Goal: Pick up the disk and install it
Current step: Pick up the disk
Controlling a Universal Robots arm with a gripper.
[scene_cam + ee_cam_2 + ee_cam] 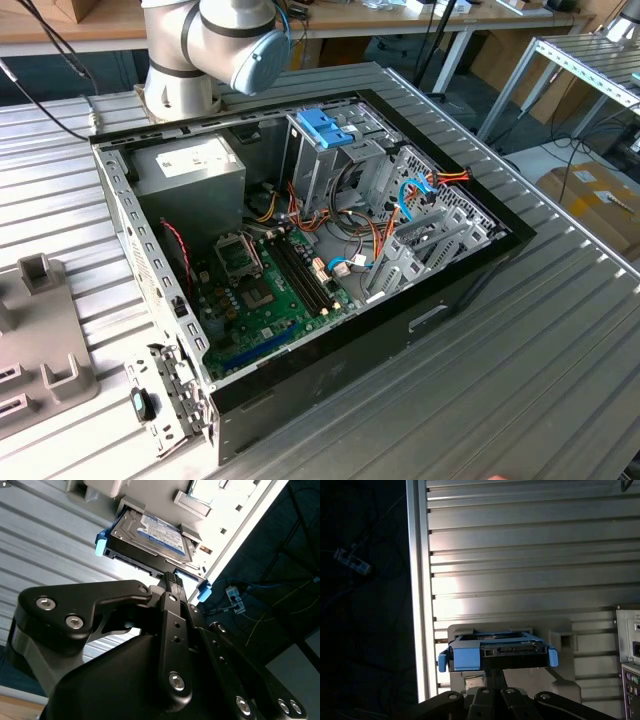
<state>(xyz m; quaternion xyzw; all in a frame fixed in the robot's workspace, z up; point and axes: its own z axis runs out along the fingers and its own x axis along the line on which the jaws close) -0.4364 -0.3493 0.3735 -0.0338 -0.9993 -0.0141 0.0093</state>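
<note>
In the exterior view, starting at its left, a grey fixture block (40, 345) sits on the ribbed metal tabletop (520, 380). Just beside it stands the open computer case (300, 385), its lid off. Inside, moving toward the view's right, come the grey power supply (190, 165), the green motherboard (265, 290), then the tall metal cage capped by a blue plastic bracket (325, 127), and past that a tangle of coloured cables (425, 185). The robot arm (215, 40) rises behind the case.

In both wrist views the disk (150, 532) (512, 651) stands upright in a pale grey holder (150, 495) (565, 685) on the ribbed tabletop, outside the case and near the tabletop's edge. Its light-blue carrier rail wraps the sides, and the first wrist view shows a blue end tab (466, 658) facing the camera.

The pincer (172, 580) (495, 672) is right at the disk's near edge (close enough to look in contact). It is pressed together, not pinching the disk.
</note>
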